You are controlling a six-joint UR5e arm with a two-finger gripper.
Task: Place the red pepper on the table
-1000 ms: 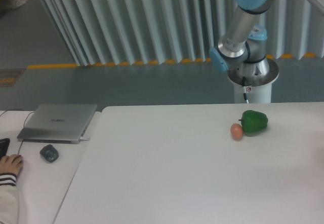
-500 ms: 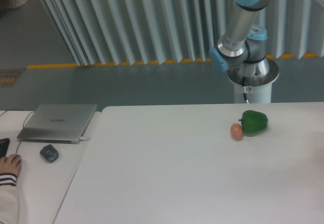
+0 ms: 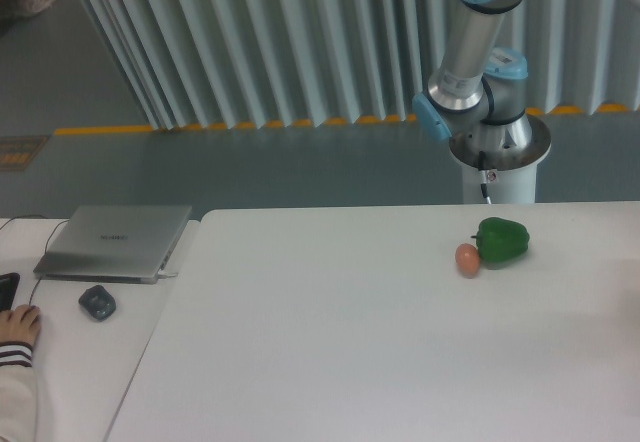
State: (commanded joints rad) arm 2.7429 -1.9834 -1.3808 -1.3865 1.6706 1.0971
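Note:
The white table (image 3: 330, 342) fills the lower part of the camera view. The red pepper is out of view. Only the arm's base, shoulder and one upper link (image 3: 470, 52) show, behind the table's far edge at the upper right. The rest of the arm runs off the frame's top right corner, so the gripper is out of view.
A green pepper (image 3: 501, 241) lies on the table at the right, with a small orange-brown ball (image 3: 467, 258) touching its left side. On the adjoining desk at the left are a closed grey laptop (image 3: 115, 241), a mouse (image 3: 97, 303) and a person's hand (image 3: 18, 326).
The arm's upper link has swung slightly to the left. The green pepper and the ball have not moved.

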